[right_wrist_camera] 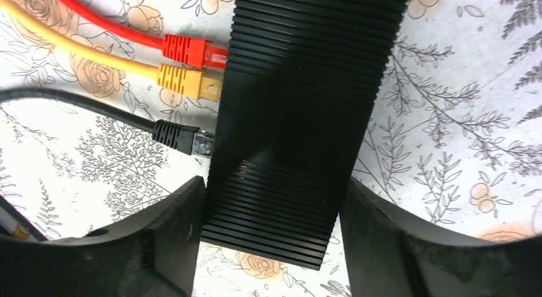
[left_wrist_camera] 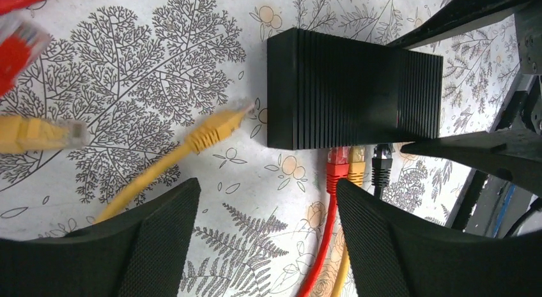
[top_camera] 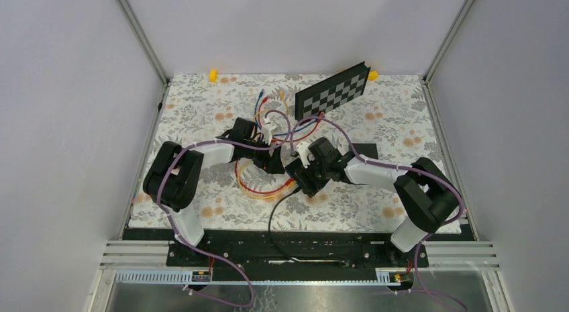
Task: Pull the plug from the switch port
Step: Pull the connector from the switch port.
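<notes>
The black ribbed switch (right_wrist_camera: 300, 118) lies on the floral cloth, and it also shows in the left wrist view (left_wrist_camera: 355, 96). Three plugs sit in its ports side by side: red (right_wrist_camera: 192, 51), yellow (right_wrist_camera: 185, 81) and black (right_wrist_camera: 182, 136). My right gripper (right_wrist_camera: 273, 201) is shut on the switch, a finger pressed on each long side. My left gripper (left_wrist_camera: 268, 195) is open and empty just in front of the port side. Its right finger (left_wrist_camera: 409, 246) is over the yellow plug (left_wrist_camera: 356, 166), beside the red plug (left_wrist_camera: 337, 166) and the black plug (left_wrist_camera: 381, 163).
Loose yellow plugs (left_wrist_camera: 217, 128) (left_wrist_camera: 38, 134) and a loose red one (left_wrist_camera: 19, 45) lie left of the switch. Cables loop between the two arms (top_camera: 265, 188). A checkerboard (top_camera: 333, 90) leans at the back, with a small yellow object (top_camera: 213, 75) at the back edge.
</notes>
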`<action>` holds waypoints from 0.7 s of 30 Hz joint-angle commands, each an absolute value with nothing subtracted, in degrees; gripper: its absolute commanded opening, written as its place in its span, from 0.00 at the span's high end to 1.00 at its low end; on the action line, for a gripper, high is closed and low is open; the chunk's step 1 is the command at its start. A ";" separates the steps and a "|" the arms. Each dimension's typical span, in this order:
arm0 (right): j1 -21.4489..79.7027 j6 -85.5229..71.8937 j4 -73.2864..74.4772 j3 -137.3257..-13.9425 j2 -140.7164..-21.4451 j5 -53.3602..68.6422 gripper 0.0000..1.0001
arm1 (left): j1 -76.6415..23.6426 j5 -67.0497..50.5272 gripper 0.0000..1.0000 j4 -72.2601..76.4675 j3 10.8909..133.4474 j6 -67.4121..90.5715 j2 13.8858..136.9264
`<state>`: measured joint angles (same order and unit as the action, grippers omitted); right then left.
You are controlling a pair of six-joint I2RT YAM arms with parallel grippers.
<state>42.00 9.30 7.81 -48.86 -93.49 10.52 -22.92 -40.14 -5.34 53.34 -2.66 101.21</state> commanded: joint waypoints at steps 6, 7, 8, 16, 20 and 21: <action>42.07 7.70 6.99 -52.61 -95.63 4.43 0.56 | -22.55 -49.72 0.32 -7.60 56.69 -0.11 108.10; 42.02 7.47 6.84 -52.93 -95.77 3.94 0.60 | -22.46 -50.70 0.33 -7.41 56.74 1.55 108.63; 41.98 7.32 6.67 -53.07 -95.80 3.24 0.63 | -22.31 -51.52 0.34 -7.12 56.77 2.32 109.02; 39.80 6.75 6.01 -53.38 -93.87 1.46 0.91 | -21.71 -56.02 0.39 -1.23 57.44 8.89 112.85; 39.28 6.35 5.83 -53.20 -93.69 2.81 0.96 | -21.77 -58.80 0.42 5.51 58.35 16.02 117.04; 39.10 6.25 5.83 -53.18 -93.69 2.96 0.97 | -21.75 -59.14 0.43 7.27 58.31 18.50 118.16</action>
<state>39.92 7.11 7.40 -51.53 -95.11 3.99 -21.67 -58.65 0.97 58.04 11.09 113.16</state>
